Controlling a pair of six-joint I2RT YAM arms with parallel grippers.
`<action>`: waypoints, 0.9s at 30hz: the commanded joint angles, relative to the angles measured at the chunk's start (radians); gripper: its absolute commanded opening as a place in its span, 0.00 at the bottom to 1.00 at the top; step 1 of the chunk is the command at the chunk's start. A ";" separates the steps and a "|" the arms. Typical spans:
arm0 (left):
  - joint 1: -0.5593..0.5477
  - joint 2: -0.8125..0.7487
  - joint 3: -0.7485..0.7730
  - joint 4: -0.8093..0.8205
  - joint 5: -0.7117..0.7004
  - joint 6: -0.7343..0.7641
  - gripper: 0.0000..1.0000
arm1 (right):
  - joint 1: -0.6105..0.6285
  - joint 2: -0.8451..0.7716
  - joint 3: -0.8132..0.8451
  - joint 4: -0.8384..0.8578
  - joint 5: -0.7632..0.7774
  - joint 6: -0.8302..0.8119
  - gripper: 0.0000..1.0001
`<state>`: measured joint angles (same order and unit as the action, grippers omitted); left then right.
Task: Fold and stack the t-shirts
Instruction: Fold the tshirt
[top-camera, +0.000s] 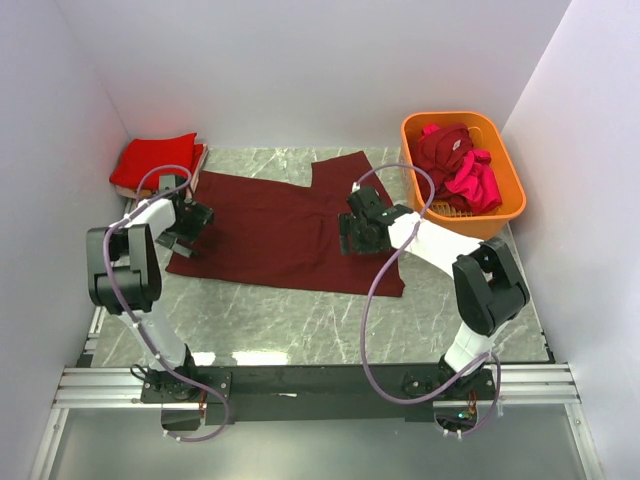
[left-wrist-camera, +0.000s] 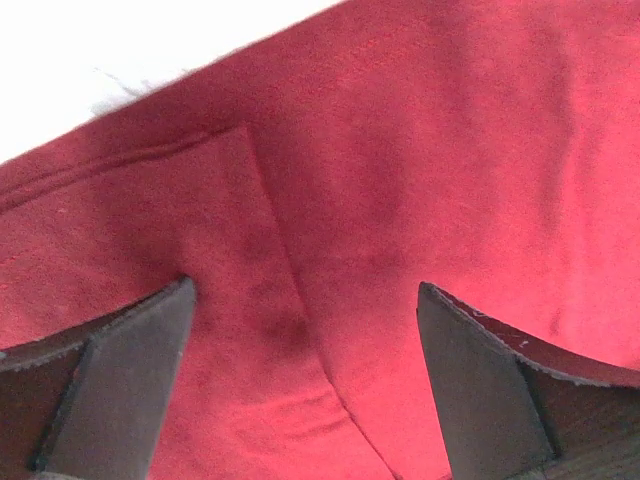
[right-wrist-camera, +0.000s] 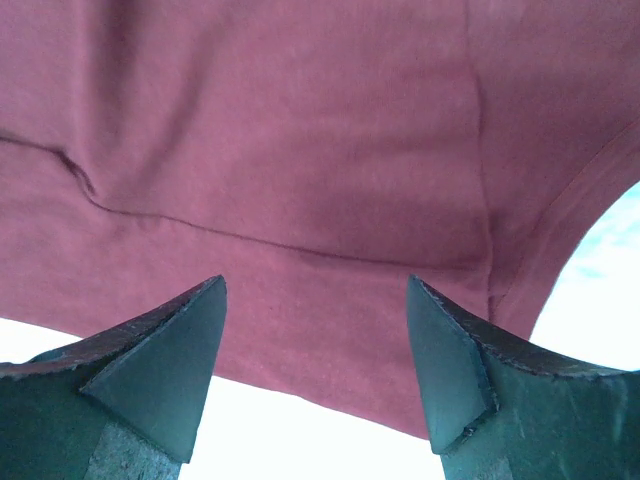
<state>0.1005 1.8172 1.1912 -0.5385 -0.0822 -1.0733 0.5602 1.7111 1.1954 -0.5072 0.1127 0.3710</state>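
**Top view.** Dark maroon t-shirt (top-camera: 270, 230) lying flat mid-desk, one flap reaching toward the far side right of centre. Probably already folded in half lengthwise, with one sleeve sticking out.
- Left pincer (top-camera: 188, 232) low over the shirt's left edge; right pincer (top-camera: 356, 233) over its right part. One on each side, as a two-handed fold needs.
- Bright red t-shirt (top-camera: 155, 162) already folded in the far left corner. Judged the stacking spot, kept out of the working area.
- Orange basket (top-camera: 478, 222) at far right, holding a second maroon t-shirt (top-camera: 445, 148) and a magenta t-shirt (top-camera: 480, 188), both crumpled and waiting.
- Bare marble desk (top-camera: 300, 330) nearer the arm bases.
- Pincer opening hard to read from up here.

**Left wrist view.** Settles what the top view cannot.
- Left pincer spread wide, nothing pinched, cloth lying beneath and between the tips.
- Stitched hem and a seam line crossing the cloth.
- Bright desk past the edge at upper left.
- Cloth reads brighter red here than from above, likely exposure.

**Right wrist view.**
- Right pincer also spread, empty, just above the maroon cloth.
- A soft crease running across.
- A curved stitched edge at right, neckline or sleeve not certain.
- Desk showing under the near cloth edge.
- Neither stack nor basket visible from either wrist.
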 joint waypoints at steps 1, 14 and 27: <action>0.004 -0.016 -0.013 0.040 0.004 0.024 0.99 | -0.006 0.021 -0.037 0.045 -0.025 0.045 0.79; -0.001 -0.185 -0.343 0.038 -0.047 -0.016 0.99 | -0.005 -0.143 -0.347 0.003 -0.037 0.147 0.79; -0.004 -0.656 -0.611 -0.181 -0.146 -0.116 0.99 | 0.013 -0.570 -0.651 -0.088 -0.171 0.318 0.79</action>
<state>0.0963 1.2205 0.6071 -0.5831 -0.1818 -1.1759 0.5640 1.2152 0.5747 -0.4957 -0.0048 0.6430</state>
